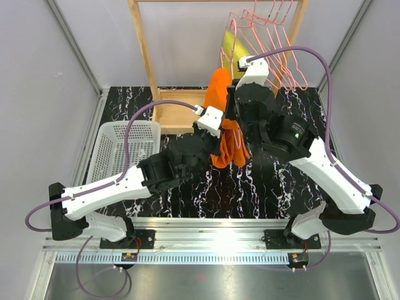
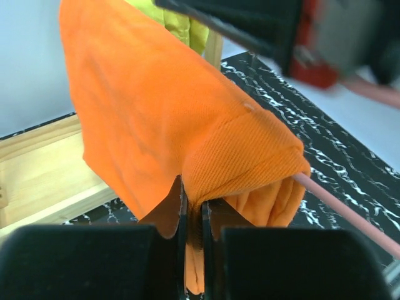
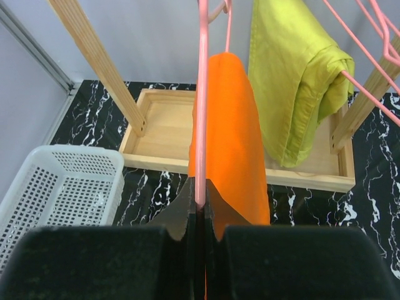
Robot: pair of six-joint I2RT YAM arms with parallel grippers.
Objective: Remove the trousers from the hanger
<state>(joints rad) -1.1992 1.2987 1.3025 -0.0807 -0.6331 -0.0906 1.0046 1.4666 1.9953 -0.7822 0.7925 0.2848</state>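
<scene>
The orange trousers (image 1: 218,89) hang folded over the bar of a pink wire hanger (image 3: 201,94) in front of the wooden rack. My left gripper (image 2: 195,215) is shut on a fold of the trousers' (image 2: 150,106) lower edge, and orange cloth shows between its fingers. The hanger's bar (image 2: 340,209) sticks out of the cloth to the right. My right gripper (image 3: 200,205) is shut on the hanger's wire, with the trousers (image 3: 230,137) hanging just behind it. From above, both grippers meet at the trousers, the left (image 1: 222,134) lower and the right (image 1: 234,100) higher.
A white basket (image 1: 122,150) stands on the marbled table to the left. The wooden rack (image 1: 142,44) has a tray-like base (image 3: 164,134). A yellow-green garment (image 3: 294,75) and several bare pink hangers (image 1: 269,31) hang on its rail.
</scene>
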